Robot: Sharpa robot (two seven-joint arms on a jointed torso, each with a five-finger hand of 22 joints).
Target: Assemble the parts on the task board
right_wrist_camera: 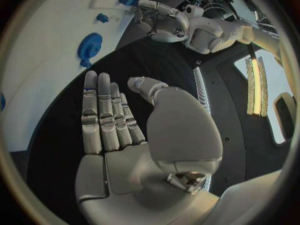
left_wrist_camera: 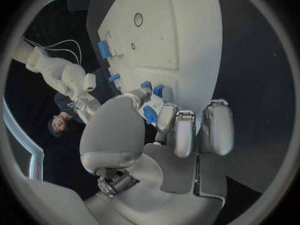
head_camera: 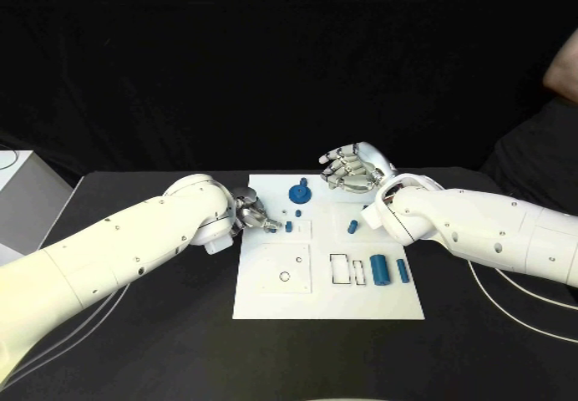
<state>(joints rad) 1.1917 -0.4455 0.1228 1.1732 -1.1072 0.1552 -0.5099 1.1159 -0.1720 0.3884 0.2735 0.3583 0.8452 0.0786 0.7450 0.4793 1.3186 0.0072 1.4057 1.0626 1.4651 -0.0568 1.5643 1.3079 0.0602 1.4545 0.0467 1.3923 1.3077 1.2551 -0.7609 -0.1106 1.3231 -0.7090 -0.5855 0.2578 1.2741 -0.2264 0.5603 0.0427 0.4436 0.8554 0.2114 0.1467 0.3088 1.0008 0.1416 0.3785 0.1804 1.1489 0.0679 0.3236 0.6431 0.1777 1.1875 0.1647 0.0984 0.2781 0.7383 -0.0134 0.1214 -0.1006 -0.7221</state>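
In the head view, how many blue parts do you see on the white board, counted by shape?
Disc: 1
Long cylinders: 2
Small pieces: 5
Total: 8 blue parts on the board. The fingers of the left hand may hide another.

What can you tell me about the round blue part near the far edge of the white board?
The round blue part is a flat disc with a raised hub in its middle and a small knob sticking out at its rim; it looks like plastic. It lies flat on the task board, near the far edge. Nothing touches it: the right hand hovers just beside it, empty with fingers apart, and the left hand is nearer the robot.
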